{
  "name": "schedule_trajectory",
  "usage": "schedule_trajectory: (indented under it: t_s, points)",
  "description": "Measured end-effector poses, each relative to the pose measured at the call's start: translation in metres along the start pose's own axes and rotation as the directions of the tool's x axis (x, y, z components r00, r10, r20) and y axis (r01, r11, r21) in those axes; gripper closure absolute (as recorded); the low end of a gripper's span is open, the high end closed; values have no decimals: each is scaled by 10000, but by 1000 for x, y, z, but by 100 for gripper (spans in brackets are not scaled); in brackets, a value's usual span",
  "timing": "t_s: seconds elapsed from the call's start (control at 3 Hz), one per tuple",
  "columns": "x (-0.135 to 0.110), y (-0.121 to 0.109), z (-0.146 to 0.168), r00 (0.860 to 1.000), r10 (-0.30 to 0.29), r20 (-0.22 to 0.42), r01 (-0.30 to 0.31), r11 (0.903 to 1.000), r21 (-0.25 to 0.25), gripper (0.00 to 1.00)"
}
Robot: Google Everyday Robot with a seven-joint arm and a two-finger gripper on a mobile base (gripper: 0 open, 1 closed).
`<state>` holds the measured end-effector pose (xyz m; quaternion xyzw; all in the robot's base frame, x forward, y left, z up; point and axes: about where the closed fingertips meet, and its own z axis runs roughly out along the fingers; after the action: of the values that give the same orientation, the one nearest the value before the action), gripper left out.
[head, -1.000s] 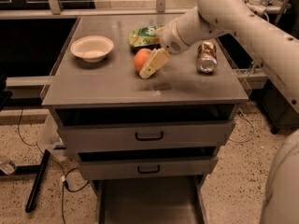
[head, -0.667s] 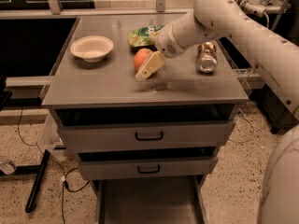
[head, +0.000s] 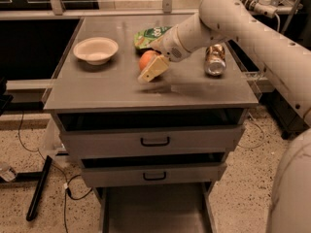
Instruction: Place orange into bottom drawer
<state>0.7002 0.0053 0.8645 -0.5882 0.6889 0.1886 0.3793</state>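
My hand point(head: 153, 70) has eased slightly left and forward, and it now overlaps the front-right side of the orange point(head: 145, 58). My arm point(head: 228, 13), right of the orange, swung left too.

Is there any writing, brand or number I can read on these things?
Crumpled green snack bag: white lettering, too blurred to read.
Shiny gold-and-silver can: label unreadable.
Nothing else shows text; the cream pincer by the round orange fruit looks unmarked.
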Motion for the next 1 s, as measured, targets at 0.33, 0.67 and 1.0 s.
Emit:
schedule_trajectory:
  t_s: [0.33,0.67,1.0]
  points:
    - [0,0,0,10000,0,0,0,10000,-1,42]
    - [0,0,0,10000,0,0,0,10000,-2,65]
    - [0,0,0,10000,1,0,-1,10000,-3,88]
